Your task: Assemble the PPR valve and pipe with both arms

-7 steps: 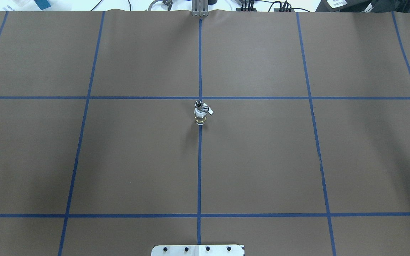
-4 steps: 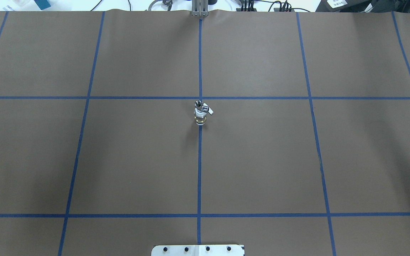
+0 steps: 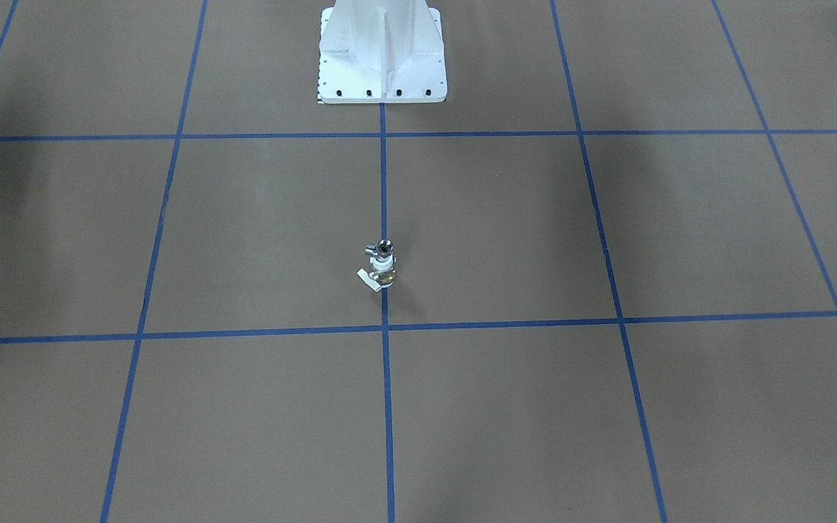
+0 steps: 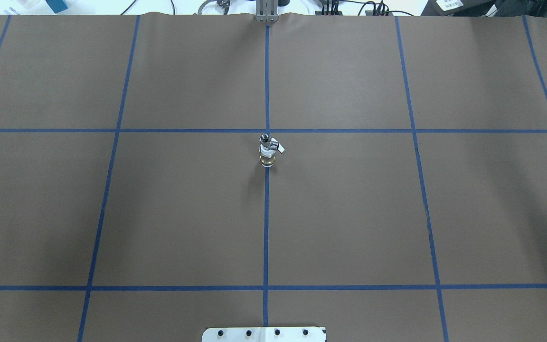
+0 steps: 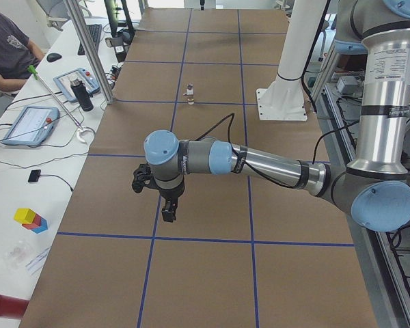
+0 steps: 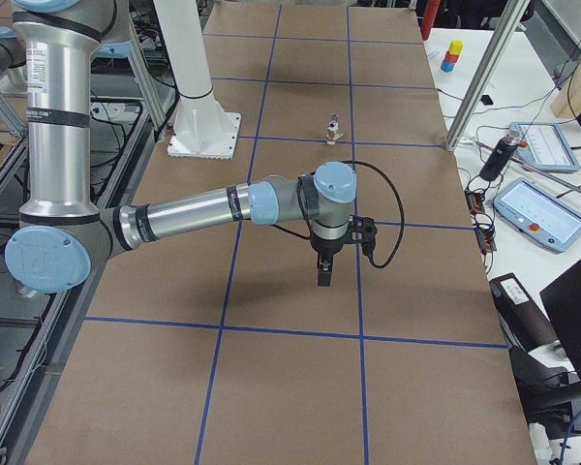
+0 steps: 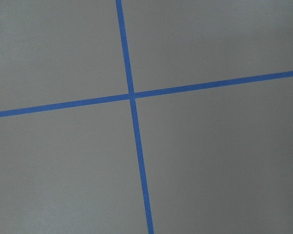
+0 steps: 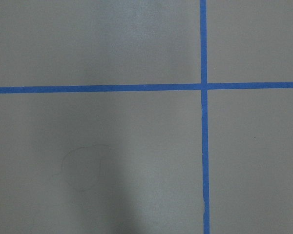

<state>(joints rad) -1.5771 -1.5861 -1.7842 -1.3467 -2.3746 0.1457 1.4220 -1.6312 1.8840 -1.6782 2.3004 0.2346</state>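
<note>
We see the PPR valve [image 4: 267,156], a small white plastic fitting with a brass-coloured middle and a flat pale tab handle, standing upright near the centre of the overhead frame. It sits on the blue tape line [image 4: 266,228] that runs down the middle of the brown paper-covered table [image 4: 349,213], just below a crossing of the lines. The pipe [image 4: 265,139], a tiny shiny silver metal stub with a rounded head, sits on top of the valve, touching it. In the front-facing frame the tab juts toward the lower left of the pair.

Neither arm appears in the overhead or front-facing frames. In the left side frame the grey tubular left arm [image 5: 260,160] with light-blue joint caps reaches across the middle of the picture. Its black left gripper [image 5: 167,205] points down at the table, well apart from the valve in the upper middle. In the right side frame the right arm [image 6: 194,213] does likewise, and its black right gripper [image 6: 323,266] is at centre. We cannot tell how wide either gripper stands. Both wrist frames show only brown paper and crossing blue tape.

The white pedestal base [image 3: 382,58] stands at the top centre of the front-facing frame.
</note>
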